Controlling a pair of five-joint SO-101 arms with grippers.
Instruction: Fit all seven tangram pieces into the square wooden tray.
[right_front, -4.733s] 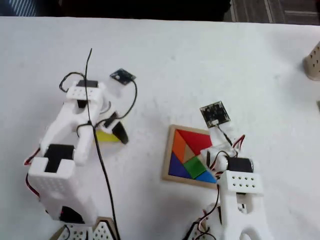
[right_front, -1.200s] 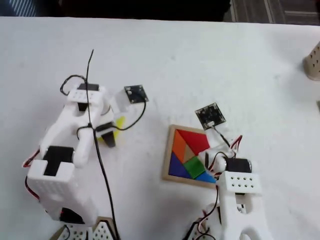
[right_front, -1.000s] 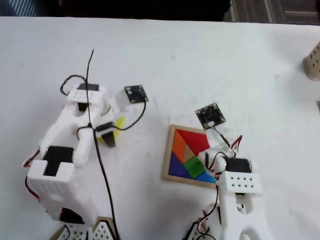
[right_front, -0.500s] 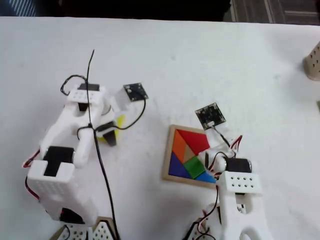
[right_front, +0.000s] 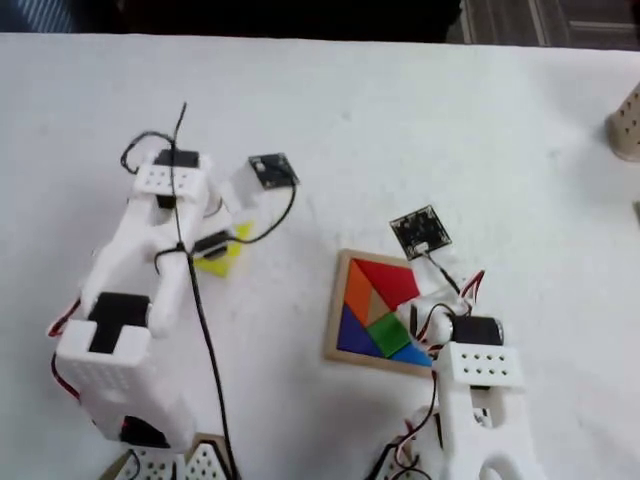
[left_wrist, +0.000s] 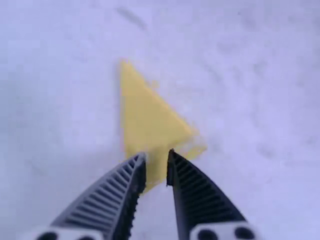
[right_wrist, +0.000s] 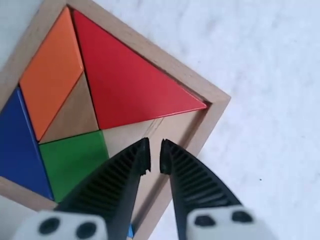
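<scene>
one yellow triangle (left_wrist: 147, 115) under the left tool (left_wrist: 156, 161): lift level, swing toward three o'clock, match the tray (right_wrist: 218, 101) gap under the closed right tool (right_wrist: 154, 150).

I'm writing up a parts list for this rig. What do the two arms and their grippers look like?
The left arm and right arm are white plastic blocks with rows of small holes, trailing black cables and red-and-white wires. Each carries a small black camera board. The left gripper and right gripper have dark grey, ribbed, tapering fingers.
</scene>
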